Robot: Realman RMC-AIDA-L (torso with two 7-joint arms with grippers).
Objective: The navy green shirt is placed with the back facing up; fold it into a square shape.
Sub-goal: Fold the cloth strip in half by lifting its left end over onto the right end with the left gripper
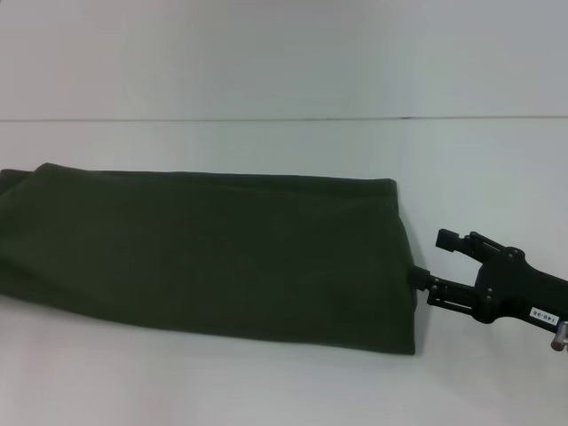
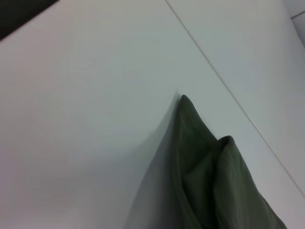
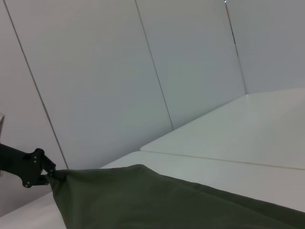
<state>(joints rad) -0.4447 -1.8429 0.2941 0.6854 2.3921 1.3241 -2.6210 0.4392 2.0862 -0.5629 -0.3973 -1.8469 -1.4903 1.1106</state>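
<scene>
Navy green shirt [image 1: 204,248] lies as a long folded band across the white table [image 1: 284,382], toward its left edge. Right gripper [image 1: 424,259] spread wide at the shirt's right end, one finger hovering above the hem, likely positioning for a cross-fold. Left gripper [image 3: 47,171] pinches the far corner.

This looks like a lab or robot test station, not a home. The white table [image 1: 266,390] is bare and matte, with one thin seam running across it beyond the navy green shirt [image 1: 204,253], the only cloth on it. Behind the table rise plain white wall panels [image 3: 105,71] split by narrow vertical joints, like an enclosure built around the bench. A black robot arm, the right gripper [image 1: 426,262], reaches in beside the shirt.
</scene>
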